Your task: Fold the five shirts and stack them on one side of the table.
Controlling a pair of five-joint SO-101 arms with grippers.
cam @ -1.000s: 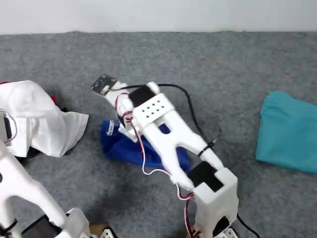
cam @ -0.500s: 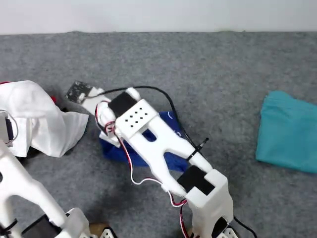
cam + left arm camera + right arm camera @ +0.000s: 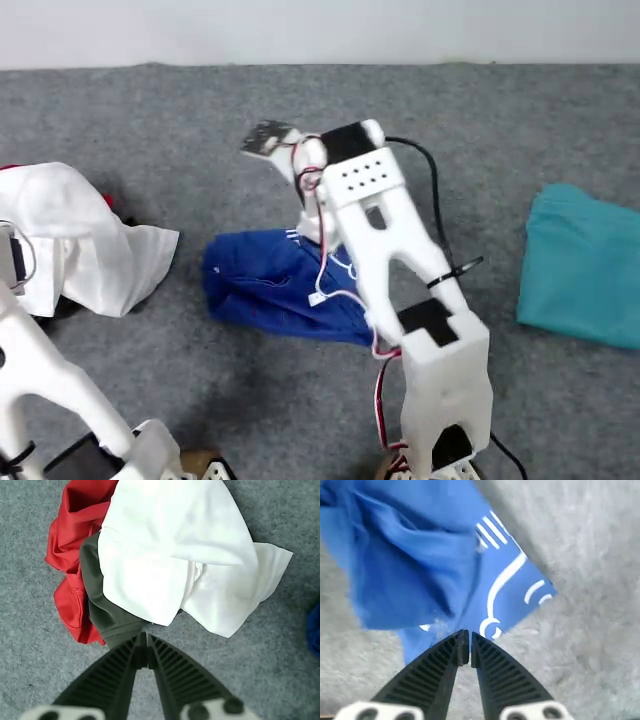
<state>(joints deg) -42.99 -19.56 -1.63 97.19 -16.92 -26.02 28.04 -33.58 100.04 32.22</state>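
Nearest to the camera in the high view stand the two arms. The left arm (image 3: 40,380) is at the near left corner, and the right arm (image 3: 400,260) rises from the near edge and stretches over the middle of the table (image 3: 480,130), which has a grey, carpet-like cover.

The left gripper (image 3: 143,639) is closed, its jaws pressed together with nothing between them. Its tips hang well above the edge of a dark shirt (image 3: 102,615).

The right gripper (image 3: 465,636) is also closed. Its tips meet the edge of the blue shirt (image 3: 420,555), and it seems that a little cloth is pinched there, though the tips hide the exact spot.

The blue shirt (image 3: 270,285) lies crumpled in the middle of the table, partly under the right arm.

On the left side is a loose pile. The white shirt (image 3: 70,235) is on top, and the dark shirt and a red shirt (image 3: 70,540) stick out from under it. All three touch one another and only a narrow gap parts the white one from the blue one.

At the right side a teal shirt (image 3: 580,265) lies flat and folded.

Beyond the table is a pale wall (image 3: 320,30).
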